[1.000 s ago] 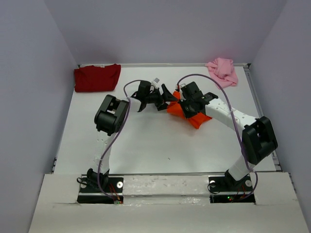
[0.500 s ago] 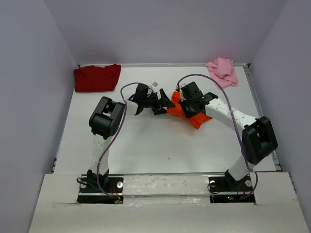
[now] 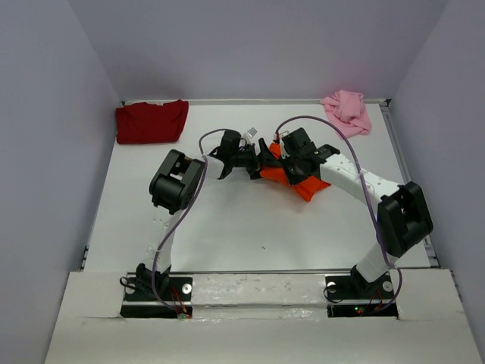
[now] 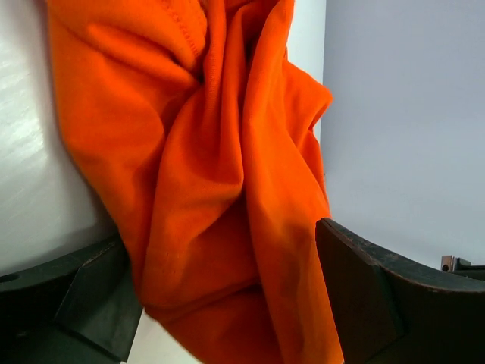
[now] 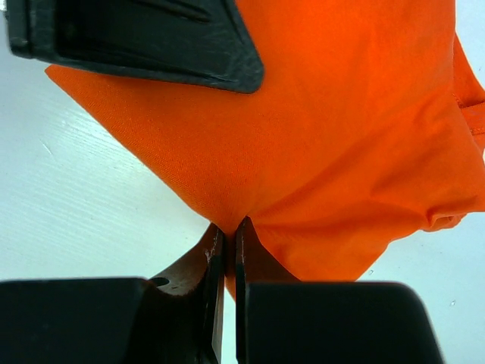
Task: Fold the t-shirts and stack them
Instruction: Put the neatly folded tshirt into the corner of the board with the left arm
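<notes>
White counter surrounds the orange t-shirt; right hand pinches its edge, left hand stands open astride it.

Orange shirt: soft matt cloth, creased, with a stitched hem. Red shirt and pink shirt: matt cloth. Table: white, smooth, faintly glossy, finely scratched. Left fingers: dark matt plastic, scuffed along the edge. Right fingers: dark, worn brownish at the tips.

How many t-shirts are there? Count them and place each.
3: dark red t-shirt at the far left corner; pink t-shirt crumpled at the far right corner; orange t-shirt mid-table, pinched by the right gripper. None seems hidden.
</notes>
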Motion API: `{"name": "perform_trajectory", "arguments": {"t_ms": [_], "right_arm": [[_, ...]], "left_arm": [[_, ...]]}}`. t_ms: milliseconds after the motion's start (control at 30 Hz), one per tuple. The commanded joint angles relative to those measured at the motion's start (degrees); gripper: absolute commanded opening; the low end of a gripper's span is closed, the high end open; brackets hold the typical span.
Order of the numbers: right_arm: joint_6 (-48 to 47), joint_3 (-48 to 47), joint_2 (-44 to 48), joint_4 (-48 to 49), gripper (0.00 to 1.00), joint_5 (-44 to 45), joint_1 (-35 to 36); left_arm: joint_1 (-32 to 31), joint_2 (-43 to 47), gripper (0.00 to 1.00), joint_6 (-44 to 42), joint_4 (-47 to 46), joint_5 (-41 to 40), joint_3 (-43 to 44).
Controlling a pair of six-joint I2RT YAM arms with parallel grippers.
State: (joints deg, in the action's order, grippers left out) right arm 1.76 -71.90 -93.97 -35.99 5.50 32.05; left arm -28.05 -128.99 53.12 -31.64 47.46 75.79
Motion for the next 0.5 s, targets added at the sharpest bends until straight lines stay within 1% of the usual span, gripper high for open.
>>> {"name": "perform_trajectory", "arguments": {"t_ms": [0, 300, 367, 400, 467], "right_arm": [[-0.4, -0.9, 1.2, 0.2, 0.0, -0.6, 0.9], [-0.2, -0.8, 1.7, 0.1, 0.0, -0.6, 1.4], [-0.1, -0.7, 1.9, 0.0, 0.0, -0.7, 1.4], [0.0, -0.5, 2.0, 0.1, 0.0, -0.5, 1.4], [0.0, -0.4, 2.0, 0.0, 0.0, -0.6, 1.4]], "left_arm": [[-0.9, -5.4, 0.99, -0.2, 8.3, -2.6, 1.3], [-1.7, -8.2, 0.99, 1.1, 8.3, -2.6, 5.1], [-2.0, -8.6, 0.97, 0.8, 8.3, -2.6, 5.3], [-2.1, -8.6, 0.88, 0.8, 8.3, -2.5, 5.4], [-2.1, -8.8, 0.68, 0.8, 7.9, -2.5, 5.4]]}}
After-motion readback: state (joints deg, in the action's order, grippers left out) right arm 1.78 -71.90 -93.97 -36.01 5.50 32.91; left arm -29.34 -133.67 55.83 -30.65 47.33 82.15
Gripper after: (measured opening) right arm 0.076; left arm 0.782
